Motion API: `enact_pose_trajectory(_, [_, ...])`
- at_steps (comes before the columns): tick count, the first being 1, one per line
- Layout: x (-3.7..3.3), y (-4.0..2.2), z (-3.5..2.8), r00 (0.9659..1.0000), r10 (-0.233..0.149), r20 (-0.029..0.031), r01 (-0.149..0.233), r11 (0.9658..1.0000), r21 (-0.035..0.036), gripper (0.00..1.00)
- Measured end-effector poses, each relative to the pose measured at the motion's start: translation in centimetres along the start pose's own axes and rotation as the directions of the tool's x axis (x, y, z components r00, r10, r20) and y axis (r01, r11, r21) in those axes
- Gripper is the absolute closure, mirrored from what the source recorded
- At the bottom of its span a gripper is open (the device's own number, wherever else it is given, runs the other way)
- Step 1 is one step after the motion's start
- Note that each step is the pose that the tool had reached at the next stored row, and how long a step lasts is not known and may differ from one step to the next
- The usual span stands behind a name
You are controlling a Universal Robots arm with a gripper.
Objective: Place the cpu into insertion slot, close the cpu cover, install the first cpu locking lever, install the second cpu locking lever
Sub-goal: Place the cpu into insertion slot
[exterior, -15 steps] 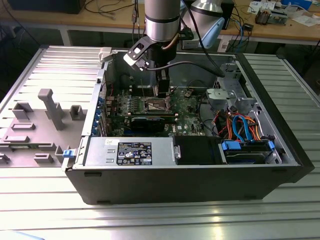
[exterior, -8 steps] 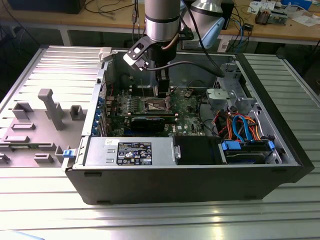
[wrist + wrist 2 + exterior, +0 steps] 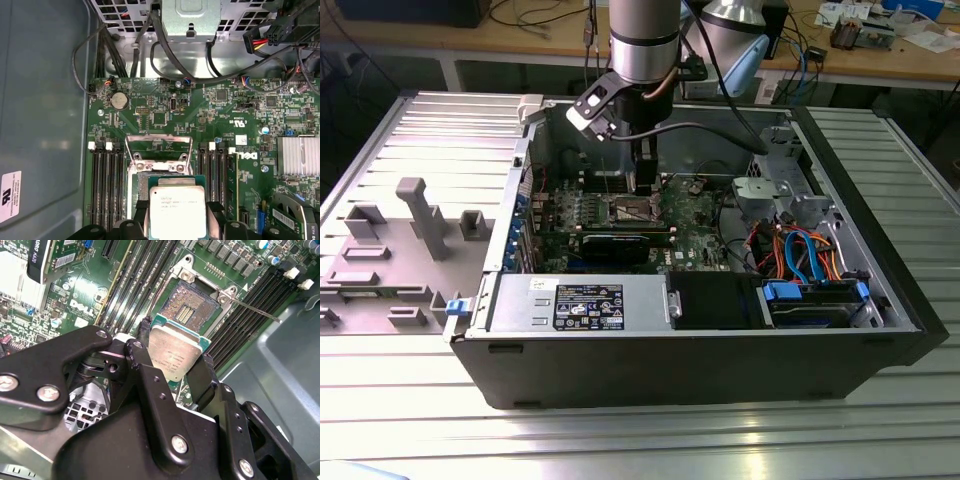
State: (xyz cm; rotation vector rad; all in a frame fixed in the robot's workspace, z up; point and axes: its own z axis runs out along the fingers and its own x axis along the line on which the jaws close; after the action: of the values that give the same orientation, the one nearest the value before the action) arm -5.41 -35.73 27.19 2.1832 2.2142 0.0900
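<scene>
My gripper is shut on the cpu, a flat square chip with a dull silver top on a green edge, one black finger on each of two opposite sides. The chip hangs tilted just above and beside the insertion slot, whose brownish-gold contact field lies bare. In the first wrist view the cpu covers most of the socket, and the cpu cover, a thin silver frame, stands swung open beyond it. A thin metal lever sticks out beside the socket. In the exterior view the gripper hovers over the board inside the case.
Black memory slots flank the socket on both sides. A silver heatsink, a black card, the power supply, a drive cage and coloured cables crowd the open computer case.
</scene>
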Motion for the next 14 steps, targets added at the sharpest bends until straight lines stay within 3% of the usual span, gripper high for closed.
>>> enact_pose_trajectory(14, [0.00,0.00,0.01,0.9997,0.026,0.0016,-0.026,0.9997,-0.0005,0.45])
